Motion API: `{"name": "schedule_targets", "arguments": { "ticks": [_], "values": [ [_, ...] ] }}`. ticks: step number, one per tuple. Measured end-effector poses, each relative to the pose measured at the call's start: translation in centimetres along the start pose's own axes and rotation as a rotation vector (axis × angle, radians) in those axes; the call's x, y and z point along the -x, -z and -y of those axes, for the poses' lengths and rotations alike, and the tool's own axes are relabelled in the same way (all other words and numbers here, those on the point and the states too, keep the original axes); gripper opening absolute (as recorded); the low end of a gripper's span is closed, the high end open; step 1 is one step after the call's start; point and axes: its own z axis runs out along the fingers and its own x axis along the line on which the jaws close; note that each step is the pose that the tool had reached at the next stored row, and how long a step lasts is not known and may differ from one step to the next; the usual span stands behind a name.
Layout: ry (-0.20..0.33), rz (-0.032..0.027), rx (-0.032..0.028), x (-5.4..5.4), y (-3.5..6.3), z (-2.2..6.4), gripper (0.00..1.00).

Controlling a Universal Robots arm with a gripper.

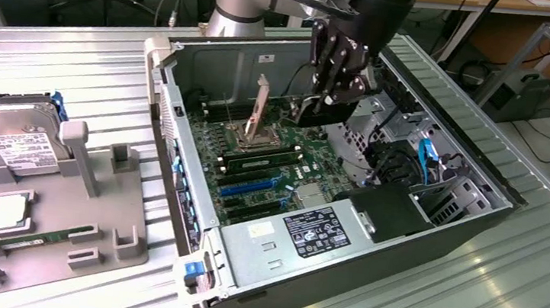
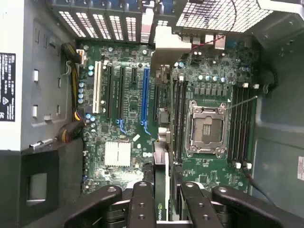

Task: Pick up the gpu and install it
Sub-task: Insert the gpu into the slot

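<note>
Green motherboard [image 2: 133,156] (one blue slot [image 2: 144,97]), black gpu [image 2: 161,185], grey case [image 1: 473,221].

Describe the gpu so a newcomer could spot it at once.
Find the open computer case on the metal table. Above its motherboard hangs the gripper; its fingers pinch the gpu edge-on. It is a slim black card, unlike the green RAM stick on the grey tray outside.

Open computer case [image 1: 452,219] with green motherboard [image 2: 133,123] and empty processor socket [image 2: 207,130]; grey parts tray [image 1: 92,234] holding hard drive [image 1: 10,138] beside it.
</note>
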Motion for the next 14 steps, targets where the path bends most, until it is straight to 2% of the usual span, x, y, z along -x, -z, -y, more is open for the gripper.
{"name": "schedule_targets", "arguments": {
  "ticks": [1,2,4,14],
  "values": [
    [-0.009,0.0015,-0.0007,0.0,-0.04,0.01,0.26],
    [-0.062,0.0026,-0.0046,-0.1,-0.40,-0.14,0.26],
    [-0.061,0.0042,-0.0046,-0.3,-0.65,-0.65,0.26],
    [-0.061,0.0046,-0.0047,-0.4,-0.97,-1.06,0.26]
  ]
}}
